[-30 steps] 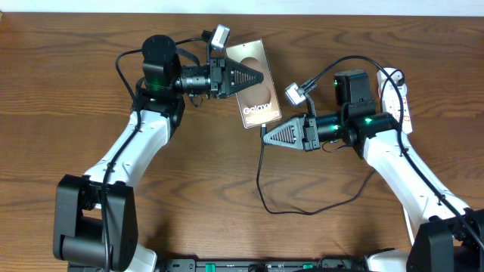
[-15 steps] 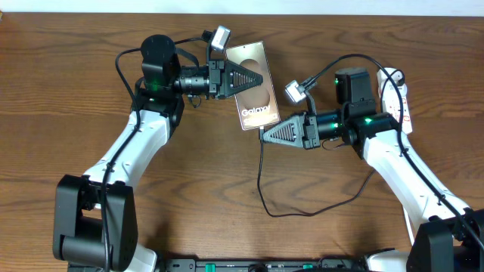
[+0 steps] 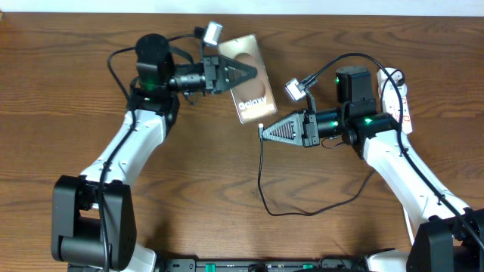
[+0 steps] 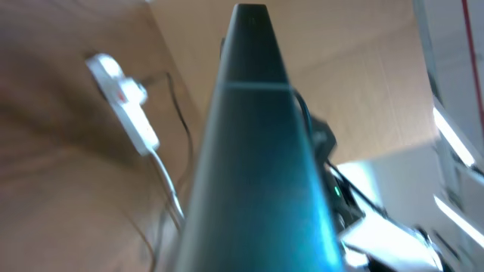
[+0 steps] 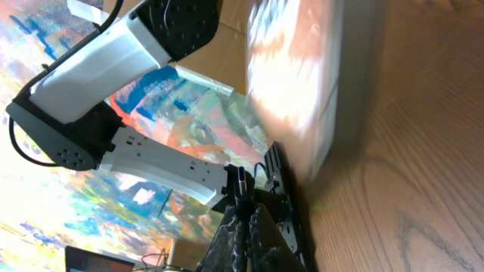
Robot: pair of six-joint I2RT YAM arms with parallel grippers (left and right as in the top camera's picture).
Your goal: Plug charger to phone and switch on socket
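Step in hand, I'd say: drawing phone away from plug. Left end effector point(image 3: 255, 73) is clamped on the phone point(image 3: 253, 102), which is tilted above the counter point(image 3: 76, 91) w/ its lower short edge toward the right end effector point(image 3: 266, 133). That one is pinched shut on the charger point(image 3: 259, 177) just behind the tip, which is near the phone, not touching. Draw phone clear of the tip. Port too blurred to see. Socket point(image 3: 401, 98) lies far right, untouched.
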